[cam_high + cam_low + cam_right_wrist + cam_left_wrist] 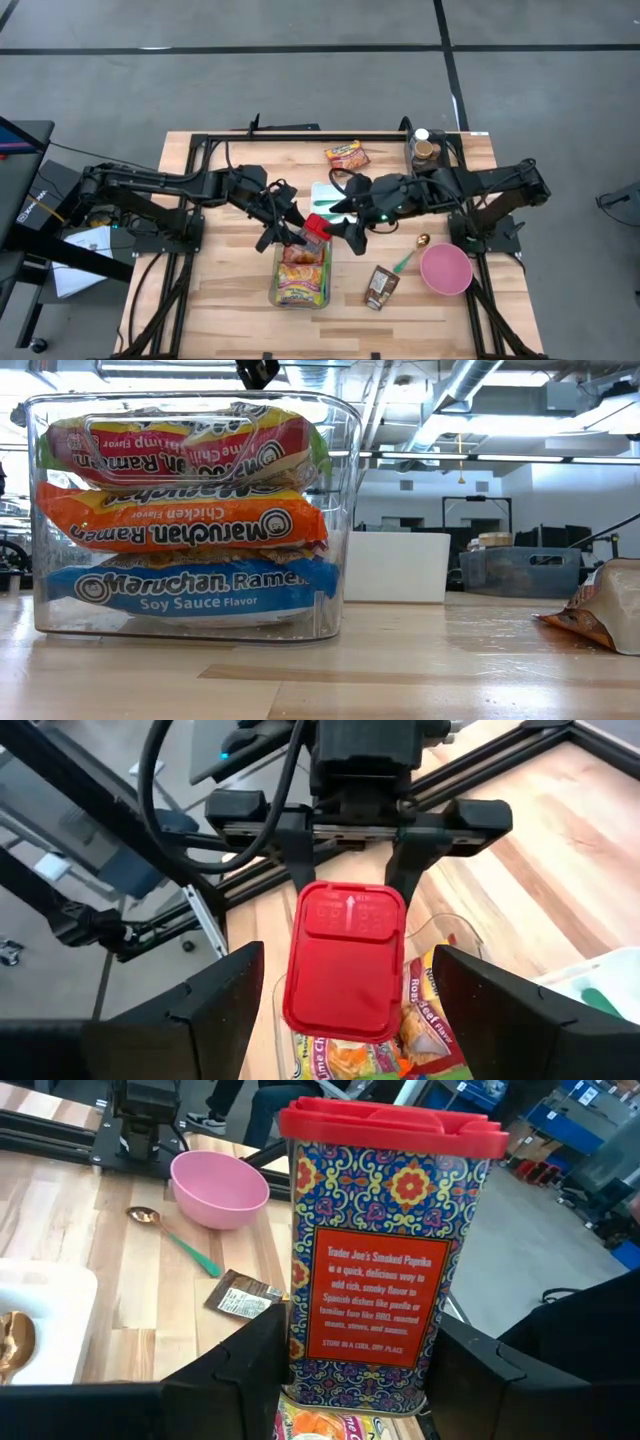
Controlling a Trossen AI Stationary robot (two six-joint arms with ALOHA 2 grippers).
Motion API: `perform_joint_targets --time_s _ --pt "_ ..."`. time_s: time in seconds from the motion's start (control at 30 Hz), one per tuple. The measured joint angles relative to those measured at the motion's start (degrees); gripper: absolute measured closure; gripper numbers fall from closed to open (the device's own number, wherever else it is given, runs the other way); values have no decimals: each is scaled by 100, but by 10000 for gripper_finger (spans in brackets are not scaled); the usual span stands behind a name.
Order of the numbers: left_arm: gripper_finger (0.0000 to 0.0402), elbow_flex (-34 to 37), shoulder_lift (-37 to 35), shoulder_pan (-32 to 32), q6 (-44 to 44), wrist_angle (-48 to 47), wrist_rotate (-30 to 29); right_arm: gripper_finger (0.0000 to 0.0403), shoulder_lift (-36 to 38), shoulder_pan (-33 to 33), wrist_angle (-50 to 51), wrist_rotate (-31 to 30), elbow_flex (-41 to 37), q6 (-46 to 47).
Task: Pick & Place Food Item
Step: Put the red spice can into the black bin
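Observation:
A tall patterned paprika tin point(385, 1250) with a red lid point(345, 960) stands upright between the fingers of my left gripper point(300, 232), which is shut on it. It hangs over a clear container point(300, 272) stacked with ramen packets point(185, 520). From the table's right side my right gripper point(350, 1020) faces the tin. It is open, a finger on either side of the lid with a gap to each. My left gripper pinches the tin's two opposite side walls point(300, 1350) between its two fingers point(245, 1365), low on the tin's body. The fingers come nearly level from the table's left side. The tin stays upright, lid up, lifted clear above the ramen packets in the container.
On the table's right part are a pink bowl point(446, 268), a spoon with a green handle point(410, 255) and a brown packet point(381, 287). A loose ramen packet point(346, 154) and a jar point(424, 150) lie toward the far edge, a white tray point(322, 194) behind the grippers.

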State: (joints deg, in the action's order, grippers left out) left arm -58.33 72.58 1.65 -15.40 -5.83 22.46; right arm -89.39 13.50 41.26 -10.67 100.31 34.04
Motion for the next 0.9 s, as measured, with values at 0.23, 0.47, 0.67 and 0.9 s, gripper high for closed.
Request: perform_joint_targets --time_s 0.23,0.47,0.67,0.9 --pt "220 0 0 -11 2 3 -24 111 -238 -128 -8 393 -8 -22" --pt "220 0 0 -11 -28 7 -46 56 -366 -199 -126 635 20 -107" --pt "220 -2 0 -11 -46 7 -44 53 -372 -205 -70 688 22 -105" --pt "220 -2 0 -11 -131 18 -42 57 -497 -244 -80 792 9 -105"
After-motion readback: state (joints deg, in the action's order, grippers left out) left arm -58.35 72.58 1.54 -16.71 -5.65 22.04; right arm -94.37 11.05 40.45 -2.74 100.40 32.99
